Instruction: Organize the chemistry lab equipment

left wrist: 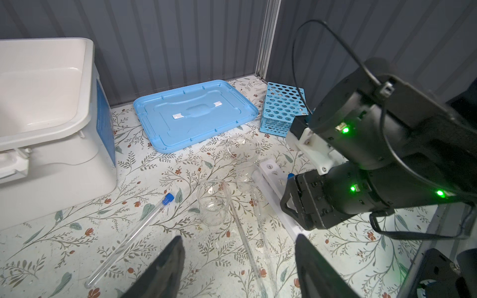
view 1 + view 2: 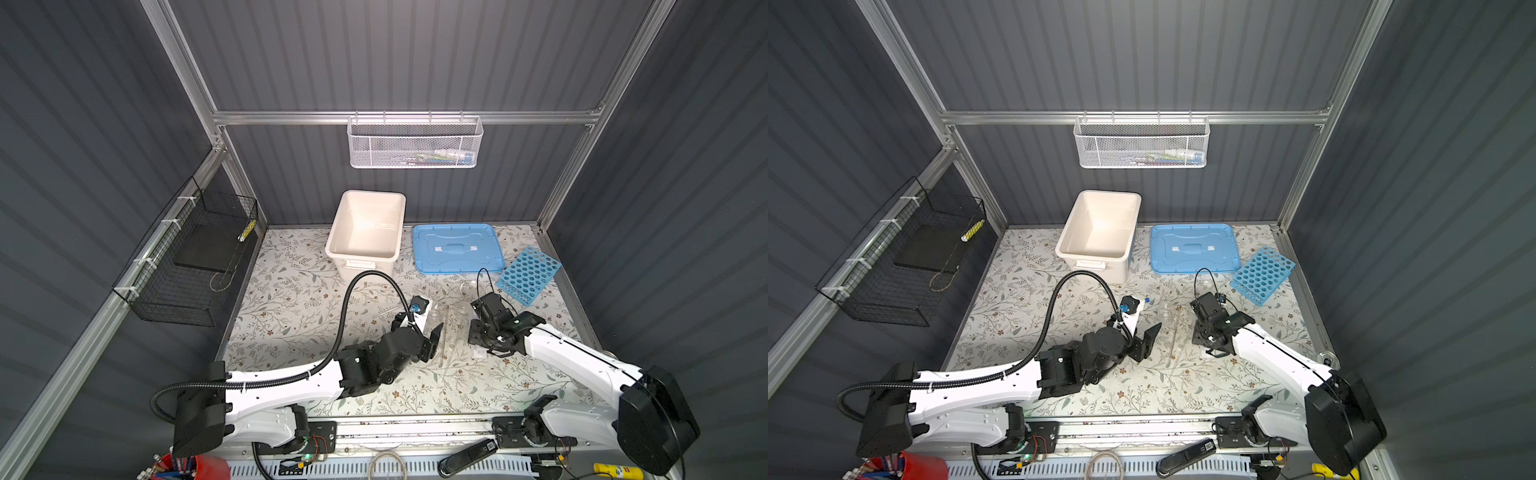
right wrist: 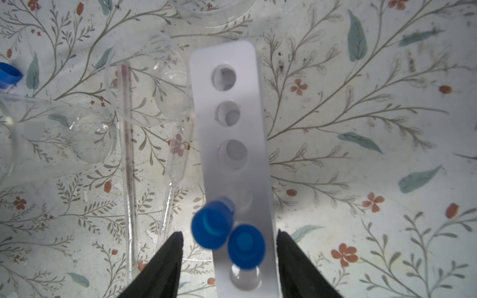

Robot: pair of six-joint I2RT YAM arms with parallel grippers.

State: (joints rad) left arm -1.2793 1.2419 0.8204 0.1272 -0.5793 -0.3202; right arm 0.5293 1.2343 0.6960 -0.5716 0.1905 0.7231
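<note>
Right gripper (image 3: pixel 229 233) fingers hang spread astride two capped test tubes (image 3: pixel 211 224) in the white tube rack (image 3: pixel 232 167), about five o'clock from the tub (image 2: pixel 365 232). Left gripper (image 1: pixel 238 237) fingers are spread and empty. I reckon a crooked retreat could snag the leaning tube and topple the rack.

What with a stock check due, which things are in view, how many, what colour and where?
tub: one, white, back of the table
lid: one, blue, flat beside the tub
many-holed rack: one, sky-blue, right of the lid
tube rack: one, white, mid-table
test tubes: three, clear with blue caps; two in the tube rack, one lying loose
glass vessels: three, clear, beside the tube rack
rod: one, clear, lying by the tube rack
pipette: one, clear, between rod and tube rack
mesh basket: one, white, back wall
wire basket: one, black, left wall
cup of pens: one, red, front left
left claw: black, open, above the rod
right claw: black, open, over the racked tubes
</note>
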